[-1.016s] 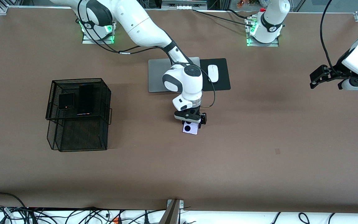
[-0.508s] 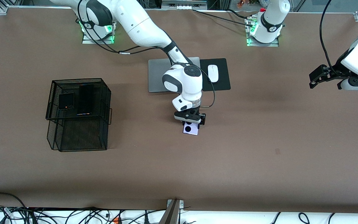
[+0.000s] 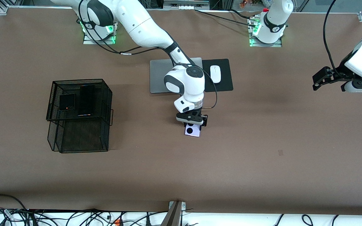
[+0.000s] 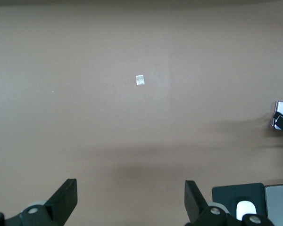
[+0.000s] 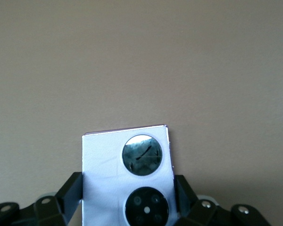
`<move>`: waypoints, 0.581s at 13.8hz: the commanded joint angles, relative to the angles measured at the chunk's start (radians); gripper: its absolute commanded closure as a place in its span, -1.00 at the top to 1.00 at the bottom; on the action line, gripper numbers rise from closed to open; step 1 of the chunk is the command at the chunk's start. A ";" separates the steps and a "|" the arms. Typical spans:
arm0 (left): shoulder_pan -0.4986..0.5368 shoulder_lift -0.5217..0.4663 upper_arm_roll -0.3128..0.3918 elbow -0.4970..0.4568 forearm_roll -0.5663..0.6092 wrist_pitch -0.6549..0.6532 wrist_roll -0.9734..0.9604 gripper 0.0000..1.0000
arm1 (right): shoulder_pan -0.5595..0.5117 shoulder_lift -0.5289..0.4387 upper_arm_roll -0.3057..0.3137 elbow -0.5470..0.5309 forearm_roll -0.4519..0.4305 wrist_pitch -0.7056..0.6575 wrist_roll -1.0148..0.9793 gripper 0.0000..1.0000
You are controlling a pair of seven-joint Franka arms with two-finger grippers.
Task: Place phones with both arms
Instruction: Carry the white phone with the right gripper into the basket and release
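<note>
The lilac-white flip phone [image 3: 193, 130] with two black circles lies at the middle of the table, nearer to the front camera than the laptop. My right gripper [image 3: 194, 125] is shut on it, a finger pressed against each long side. The right wrist view shows the same phone [image 5: 113, 160] between the right gripper's [image 5: 128, 190] fingers. A black flip phone [image 3: 67, 102] and a long black slab phone [image 3: 87, 100] rest on the top tier of a black mesh basket [image 3: 105, 94]. My left gripper [image 3: 315, 82] hangs open over bare table at the left arm's end, holding nothing [image 4: 130, 195].
A grey laptop [image 3: 159, 75] and a white mouse [image 3: 215, 73] on a black pad [image 3: 226, 80] sit beside each other near the arms' bases. A small pale mark [image 3: 280, 152] is on the tabletop. Cables run along the table's front edge.
The right gripper's fingers have closed onto the lilac-white phone. The left arm has drifted slightly; its gripper stays open.
</note>
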 commanded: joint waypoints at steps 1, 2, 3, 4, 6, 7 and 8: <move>0.004 0.020 -0.008 0.039 0.014 -0.021 0.008 1.00 | 0.000 -0.048 0.004 0.024 -0.004 -0.126 -0.068 0.20; 0.004 0.020 -0.008 0.039 0.014 -0.021 0.008 1.00 | -0.005 -0.088 0.010 0.024 0.002 -0.173 -0.093 0.20; 0.004 0.020 -0.008 0.039 0.014 -0.021 0.010 1.00 | -0.012 -0.132 0.021 0.024 0.016 -0.221 -0.120 0.20; 0.004 0.020 -0.008 0.039 0.014 -0.021 0.008 1.00 | -0.029 -0.181 0.035 0.022 0.040 -0.265 -0.161 0.20; 0.004 0.020 -0.008 0.039 0.014 -0.021 0.008 1.00 | -0.072 -0.272 0.043 0.006 0.105 -0.359 -0.278 0.20; 0.004 0.020 -0.008 0.039 0.014 -0.021 0.008 1.00 | -0.098 -0.328 0.044 -0.037 0.117 -0.400 -0.342 0.20; 0.004 0.020 -0.008 0.039 0.014 -0.021 0.008 1.00 | -0.129 -0.405 0.046 -0.116 0.122 -0.419 -0.395 0.20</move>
